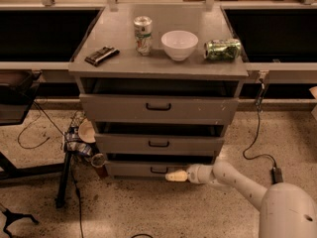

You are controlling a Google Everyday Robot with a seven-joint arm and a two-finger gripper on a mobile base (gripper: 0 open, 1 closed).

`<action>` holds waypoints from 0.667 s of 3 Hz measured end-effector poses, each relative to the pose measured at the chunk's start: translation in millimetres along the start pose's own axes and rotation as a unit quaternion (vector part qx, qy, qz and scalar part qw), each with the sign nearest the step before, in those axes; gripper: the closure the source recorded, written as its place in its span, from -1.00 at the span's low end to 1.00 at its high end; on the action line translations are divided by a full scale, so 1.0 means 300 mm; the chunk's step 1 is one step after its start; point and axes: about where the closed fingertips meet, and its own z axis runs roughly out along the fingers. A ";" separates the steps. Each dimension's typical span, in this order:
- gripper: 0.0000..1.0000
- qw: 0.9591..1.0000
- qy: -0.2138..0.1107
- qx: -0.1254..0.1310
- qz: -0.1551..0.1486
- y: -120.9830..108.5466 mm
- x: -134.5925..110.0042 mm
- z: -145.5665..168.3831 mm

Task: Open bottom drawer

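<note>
Bottom drawer [130, 169]: lowest of three in grey cabinet [89, 68], close to floor, small black handle [158, 170] mid-front. Gripper [176, 175]: at cabinet foot, cream tip just right of handle, in front of drawer face; spread or pressed together, cannot be made out. Arm [233, 180] reaches in from cabinet's right-front. On cabinet top: white bowl [179, 44] centre, upright can [143, 34] to its left, green can [223, 49] lying on its side at right, dark flat object [102, 55] at left.

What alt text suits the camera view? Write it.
The gripper is at the bottom drawer of a grey cabinet, right by its handle. On top: an upright can, a white bowl, a tipped can and a dark packet.
</note>
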 end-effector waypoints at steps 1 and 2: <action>-1.00 1.000 -0.013 0.000 -0.001 0.004 0.005 -0.006; -1.00 0.999 -0.045 -0.007 0.002 0.006 -0.017 0.040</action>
